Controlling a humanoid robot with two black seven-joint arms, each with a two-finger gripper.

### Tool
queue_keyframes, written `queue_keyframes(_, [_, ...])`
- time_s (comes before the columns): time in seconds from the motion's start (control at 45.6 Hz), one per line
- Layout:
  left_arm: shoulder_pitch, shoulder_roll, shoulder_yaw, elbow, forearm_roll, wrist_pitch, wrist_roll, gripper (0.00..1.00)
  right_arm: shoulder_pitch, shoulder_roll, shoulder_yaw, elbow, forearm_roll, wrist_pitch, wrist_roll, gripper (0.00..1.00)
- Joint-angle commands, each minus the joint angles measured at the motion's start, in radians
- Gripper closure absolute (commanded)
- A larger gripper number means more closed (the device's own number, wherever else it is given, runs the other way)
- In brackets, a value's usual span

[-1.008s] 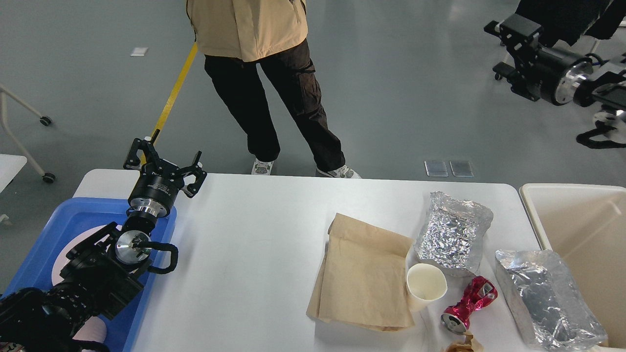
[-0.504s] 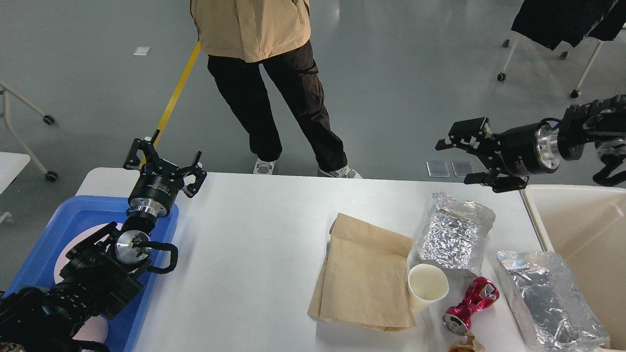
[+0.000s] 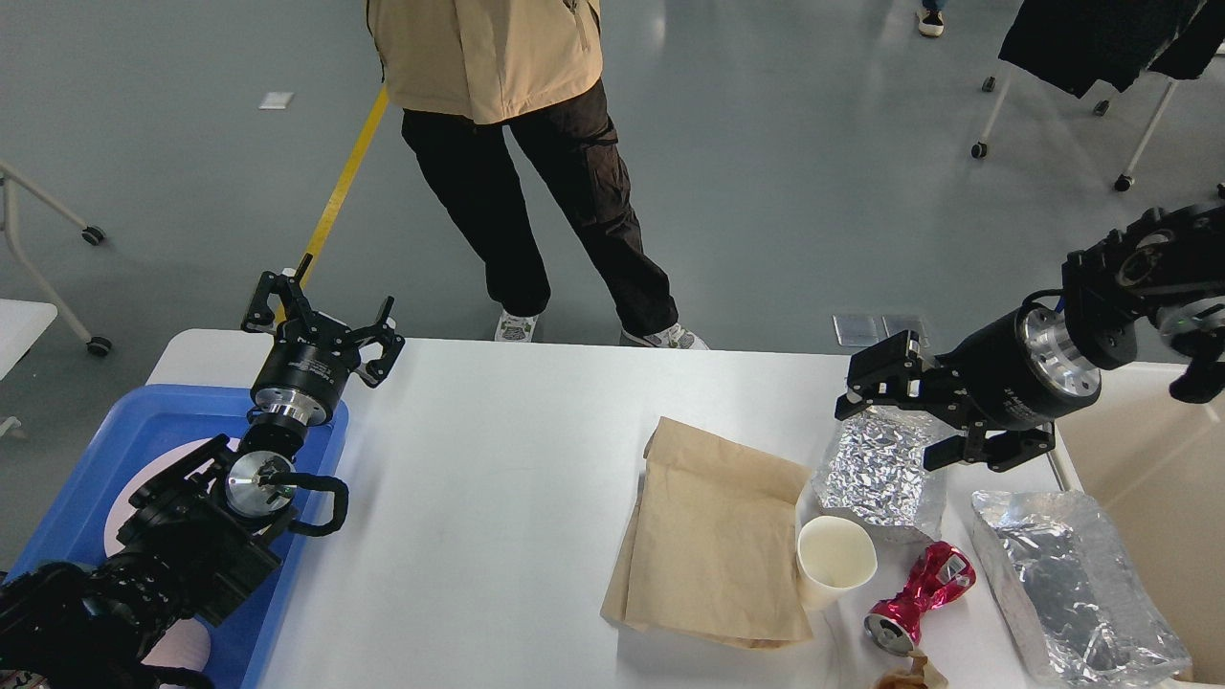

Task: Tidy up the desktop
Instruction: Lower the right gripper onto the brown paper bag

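Note:
The white desktop (image 3: 498, 498) fills the lower view. On its right lie a brown paper bag (image 3: 713, 541), a white paper cup (image 3: 835, 558), a crushed red can (image 3: 919, 595) and two crumpled foil bags, one at the back (image 3: 876, 474) and one at the right edge (image 3: 1077, 584). My right gripper (image 3: 895, 421) is open and hovers over the back foil bag, holding nothing. My left gripper (image 3: 321, 321) is open and empty above the table's far left edge.
A blue tray (image 3: 86, 478) with a white plate sits under my left arm. A cream bin (image 3: 1148, 478) stands beyond the table's right end. A person (image 3: 536, 144) stands at the far edge. A brown scrap (image 3: 904, 677) lies at the front edge.
My right arm has swung in from the upper right and come down over the back foil bag. My left arm has not moved.

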Motion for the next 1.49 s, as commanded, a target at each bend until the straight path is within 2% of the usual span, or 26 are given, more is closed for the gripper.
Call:
queue_keyframes(0.0, [0.001, 0.0, 0.0, 0.0, 0.0, 0.0, 0.0, 0.01, 0.03, 0.049, -0.007, 0.014, 0.002, -0.038, 0.0, 0.0])
queue_keyframes(0.197, [0.001, 0.0, 0.0, 0.0, 0.0, 0.0, 0.0, 0.01, 0.07, 0.121, -0.039, 0.037, 0.014, -0.092, -0.01, 0.0])
queue_keyframes(0.438, [0.001, 0.0, 0.0, 0.0, 0.0, 0.0, 0.0, 0.01, 0.078, 0.126, -0.011, 0.09, 0.031, -0.112, 0.003, 0.0])
queue_keyframes(0.636, [0.001, 0.0, 0.0, 0.0, 0.0, 0.0, 0.0, 0.01, 0.079, 0.127, -0.017, 0.1, 0.086, -0.201, 0.004, 0.0])
queue_keyframes(0.877, [0.003, 0.0, 0.0, 0.0, 0.0, 0.0, 0.0, 0.01, 0.068, 0.132, -0.03, 0.126, 0.089, -0.221, 0.001, 0.0])
queue_keyframes(0.986, [0.003, 0.0, -0.001, 0.0, 0.0, 0.0, 0.0, 0.01, 0.065, 0.137, -0.03, 0.126, 0.118, -0.27, 0.001, 0.0])
queue_keyframes(1.206, [0.003, 0.0, -0.001, 0.0, 0.0, 0.0, 0.0, 0.01, 0.024, 0.212, -0.028, 0.127, 0.198, -0.307, -0.006, 0.0])
queue_keyframes(1.469, [0.003, 0.0, 0.0, -0.001, 0.0, 0.0, 0.0, 0.01, -0.091, 0.334, -0.03, 0.115, 0.235, -0.456, -0.005, 0.0])
